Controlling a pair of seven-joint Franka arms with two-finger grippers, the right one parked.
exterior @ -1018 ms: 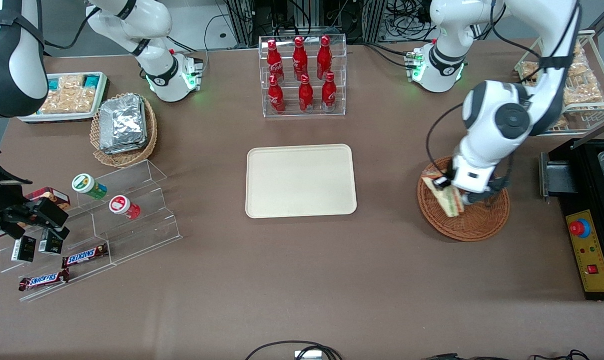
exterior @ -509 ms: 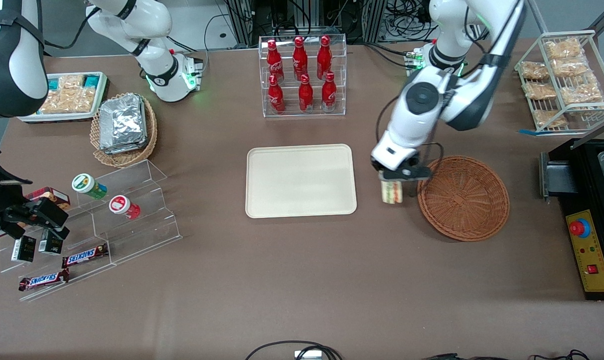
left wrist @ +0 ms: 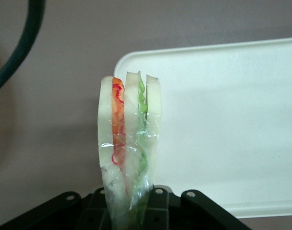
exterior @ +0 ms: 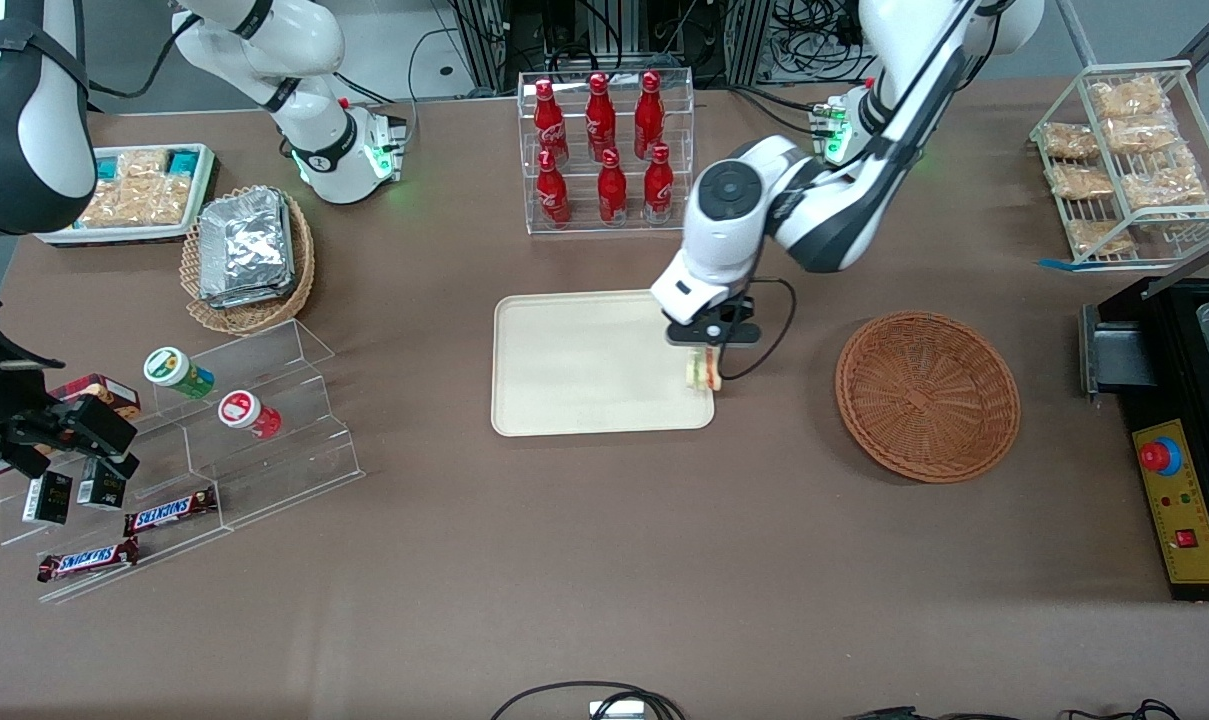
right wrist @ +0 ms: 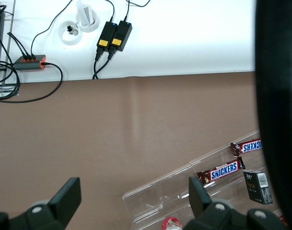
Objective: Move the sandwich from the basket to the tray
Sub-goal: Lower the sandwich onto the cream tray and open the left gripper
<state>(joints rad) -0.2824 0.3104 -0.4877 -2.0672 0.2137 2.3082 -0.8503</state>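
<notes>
We find the hand (exterior: 707,345) pinching the sandwich (exterior: 704,371), which hangs below it with the filling layers on edge. In the wrist view the sandwich (left wrist: 130,143) stands straight out from the hand (left wrist: 131,203), wrapped in clear film, its bread slices and its orange, red and green layers on edge.

All positions below are taken from the tray (exterior: 584,365). The sandwich sits over the tray's edge on the working arm's end, at the rim line rather than over the middle. From the front it overlaps the rim near the corner closer to the front camera. The wrist view agrees: the tray's rounded corner (left wrist: 129,60) appears just past the tip of the sandwich, and the flat of the tray (left wrist: 232,120) spreads away to one side.

The basket (exterior: 927,395) lies well apart from the tray, toward the working arm's end of the table, and holds nothing that we can see.

Our judgement: the carry is nearly done but the set-down is not. The open tray surface lies from the hand toward the parked arm's end. A release here risks landing the sandwich on the rim, or tipping it off onto the table. We cannot tell its height above the tray.
</notes>
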